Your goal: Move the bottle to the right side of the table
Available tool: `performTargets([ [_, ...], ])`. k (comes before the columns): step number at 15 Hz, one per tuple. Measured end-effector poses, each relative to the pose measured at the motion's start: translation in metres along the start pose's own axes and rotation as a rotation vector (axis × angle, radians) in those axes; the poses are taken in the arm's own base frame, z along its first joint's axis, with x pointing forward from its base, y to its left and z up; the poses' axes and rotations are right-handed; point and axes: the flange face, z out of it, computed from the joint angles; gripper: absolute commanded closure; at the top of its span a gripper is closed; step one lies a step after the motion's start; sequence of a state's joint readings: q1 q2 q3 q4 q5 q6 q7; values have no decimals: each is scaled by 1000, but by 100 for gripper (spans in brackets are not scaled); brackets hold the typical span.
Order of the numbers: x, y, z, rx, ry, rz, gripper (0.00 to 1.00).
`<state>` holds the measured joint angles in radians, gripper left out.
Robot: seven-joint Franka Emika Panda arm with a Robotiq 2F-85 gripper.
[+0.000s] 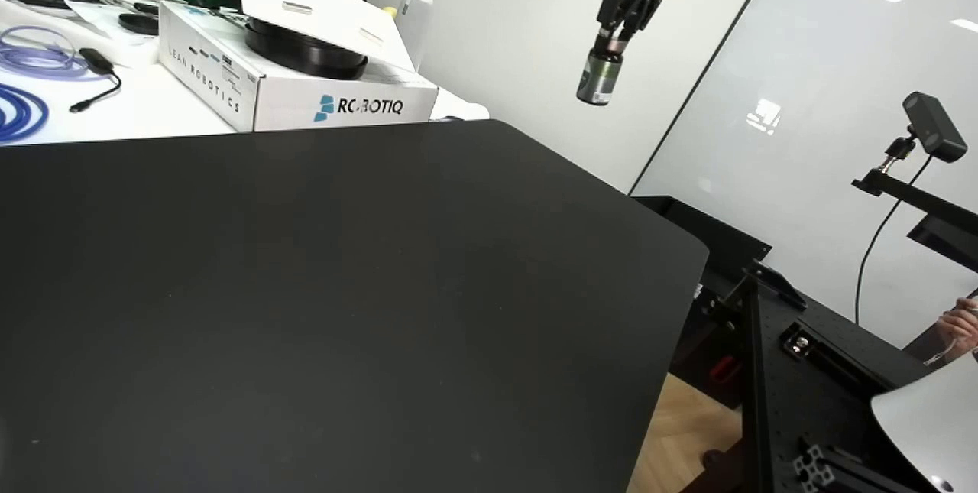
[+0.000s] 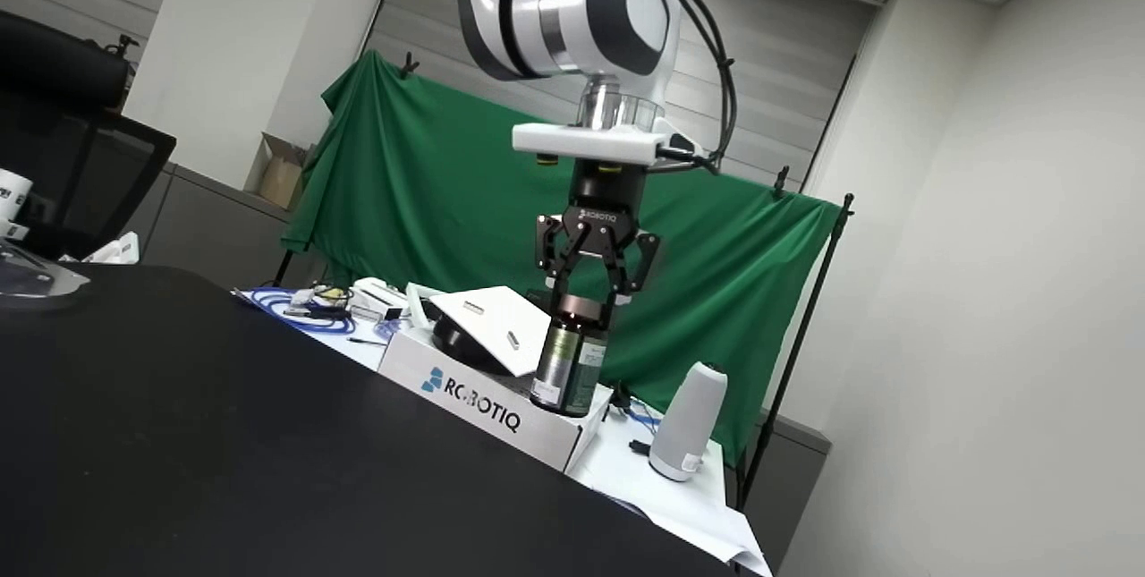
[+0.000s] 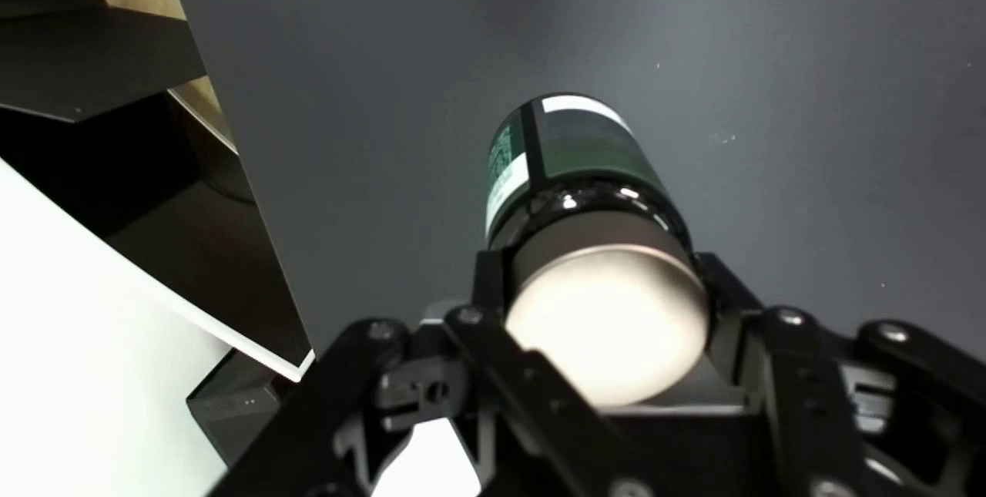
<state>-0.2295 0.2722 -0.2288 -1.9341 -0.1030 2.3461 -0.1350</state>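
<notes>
One dark bottle (image 2: 570,369) — beneath the tool (image 2: 583,309), clasped by its cap (image 3: 608,320), hanging

Robot arm (image 2: 546,9), in an exterior view: a rounded white shell (image 2: 553,18) with a dark grey panel (image 2: 608,9) around a white disc (image 2: 646,13); black bands (image 2: 509,18) encircle it, and black cables (image 2: 721,67) curve down its right side. Below, a silvery collar (image 2: 617,107) and flat white plate (image 2: 586,145). Claw (image 2: 586,301): black, jointed, lettered ROBOTIQ; in the wrist view, silvery screw heads (image 3: 892,333) stud its links (image 3: 809,397).
</notes>
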Motion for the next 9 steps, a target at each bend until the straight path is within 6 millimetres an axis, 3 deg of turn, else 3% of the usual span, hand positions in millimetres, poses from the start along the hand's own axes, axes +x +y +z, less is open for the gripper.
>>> performTargets([
  [3, -44, 40, 11, 67, -45, 1, 64],
  [4, -57, 50, 18, 86, -77, -5, 39],
  [6, -79, 63, 33, 117, -172, -18, 39],
  [9, -83, 65, 38, 124, -196, -22, 39],
])
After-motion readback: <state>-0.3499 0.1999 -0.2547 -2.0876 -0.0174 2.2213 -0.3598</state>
